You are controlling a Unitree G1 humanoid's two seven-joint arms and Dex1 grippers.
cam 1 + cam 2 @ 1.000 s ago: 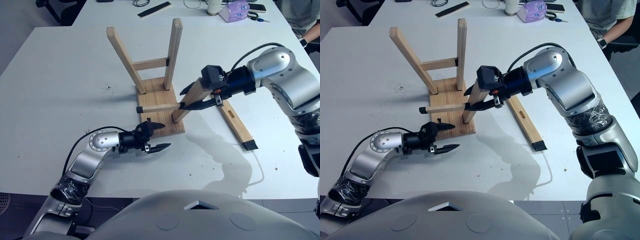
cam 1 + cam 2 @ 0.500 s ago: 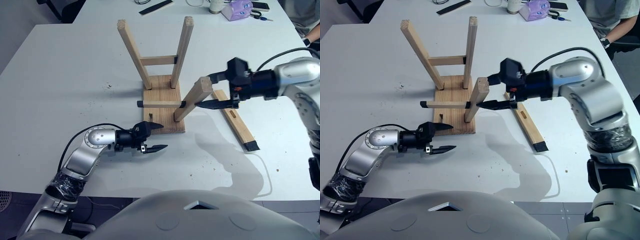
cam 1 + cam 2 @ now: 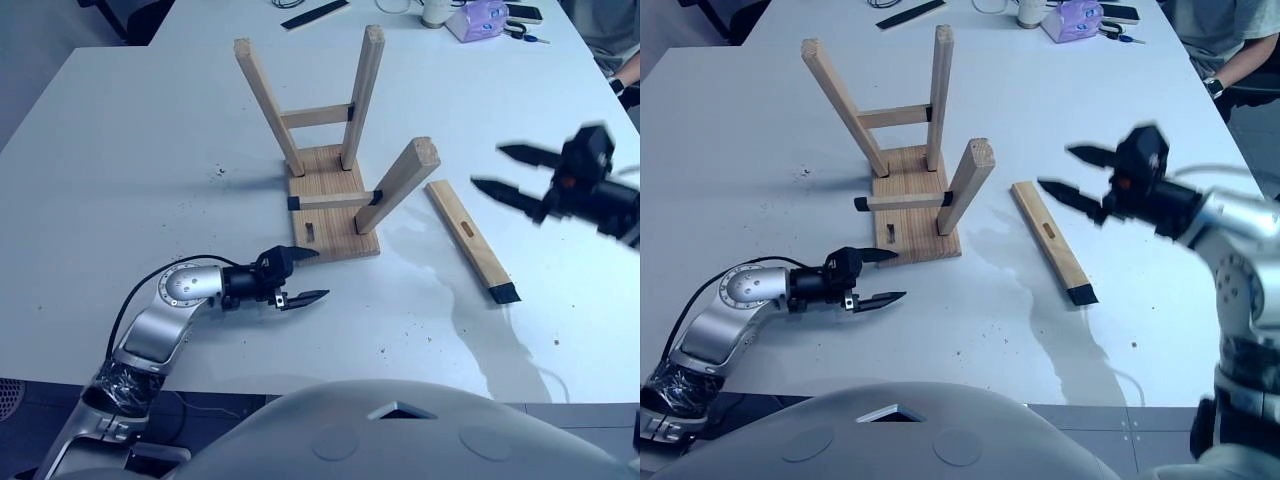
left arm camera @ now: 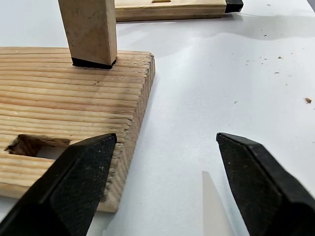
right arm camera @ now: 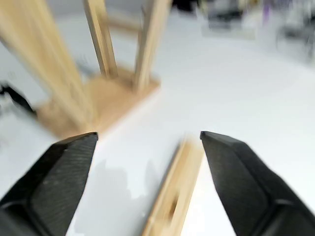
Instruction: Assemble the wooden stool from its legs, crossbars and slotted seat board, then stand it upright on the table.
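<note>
The slotted seat board (image 3: 335,215) lies flat on the white table (image 3: 130,150). Two legs (image 3: 361,95) stand in it at the back, joined by a crossbar (image 3: 318,117). A third leg (image 3: 398,185) leans in its front right corner, with a crossbar (image 3: 330,200) sticking out leftward. The fourth leg (image 3: 470,240) lies loose on the table to the right. My left gripper (image 3: 322,273) is open, low by the board's front edge near an empty slot (image 4: 34,145). My right gripper (image 3: 487,167) hangs open and empty in the air, right of the stool above the loose leg (image 5: 172,196).
A purple pouch (image 3: 470,20), a white cup (image 3: 430,10) and a black strip (image 3: 313,15) lie at the table's far edge. Small crumbs dot the tabletop. Bare table spreads left of the stool and along the front edge.
My right gripper let go of the leaning leg and pulled away to the right; the leg stays in the board. The left gripper barely moved.
</note>
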